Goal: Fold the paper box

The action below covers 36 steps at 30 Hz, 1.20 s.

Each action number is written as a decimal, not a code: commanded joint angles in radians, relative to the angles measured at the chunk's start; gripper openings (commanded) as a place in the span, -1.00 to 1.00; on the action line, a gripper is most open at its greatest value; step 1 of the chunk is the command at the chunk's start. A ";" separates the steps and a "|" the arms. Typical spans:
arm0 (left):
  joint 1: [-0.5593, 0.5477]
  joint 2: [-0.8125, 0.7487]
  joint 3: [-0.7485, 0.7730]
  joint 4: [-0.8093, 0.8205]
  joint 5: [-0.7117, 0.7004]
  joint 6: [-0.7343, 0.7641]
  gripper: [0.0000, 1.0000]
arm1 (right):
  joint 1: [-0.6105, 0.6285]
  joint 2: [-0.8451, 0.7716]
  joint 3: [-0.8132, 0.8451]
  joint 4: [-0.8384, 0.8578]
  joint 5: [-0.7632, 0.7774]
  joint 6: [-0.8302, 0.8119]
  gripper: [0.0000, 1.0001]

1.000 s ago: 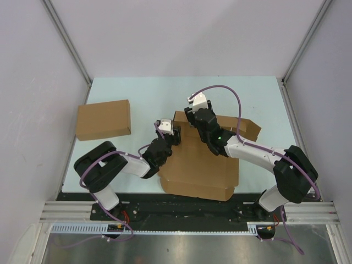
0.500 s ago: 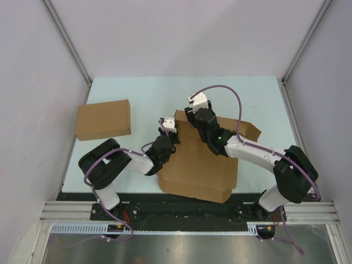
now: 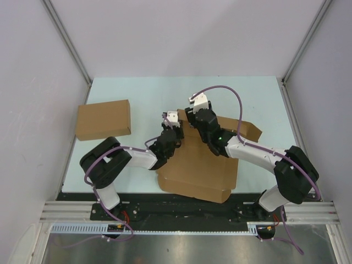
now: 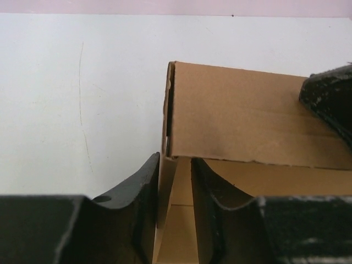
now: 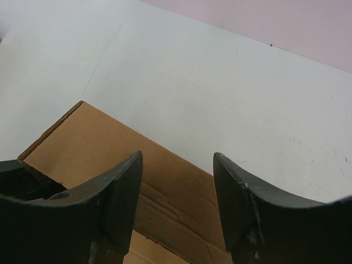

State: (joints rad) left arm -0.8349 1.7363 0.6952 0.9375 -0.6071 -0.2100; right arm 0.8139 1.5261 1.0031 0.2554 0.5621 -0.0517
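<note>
My left gripper (image 4: 174,160) loosely straddles the paper box (image 4: 247,121) wall; right gripper (image 5: 177,159) spread, empty. Light, bendy: pinch flap edges.

The top external camera sits high above and behind both arms, looking steeply down from afar on the whole table (image 3: 121,88). The left wrist camera rides just behind the left gripper (image 4: 175,160) and looks forward past its fingers, very close to the paper box (image 4: 242,126). The right wrist camera rides behind the right gripper (image 5: 177,159), angled down and forward. Both wrist views share the box's raised panel just ahead of the fingers.
</note>
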 commanded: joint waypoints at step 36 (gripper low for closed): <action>-0.013 0.143 0.122 -0.207 -0.072 -0.347 -0.64 | 0.016 -0.037 -0.043 -0.021 -0.064 0.038 0.19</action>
State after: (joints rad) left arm -0.8398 1.8446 0.7315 0.8707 -0.6476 -0.4416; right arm 0.8162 1.5066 0.9787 0.2722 0.5278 -0.0322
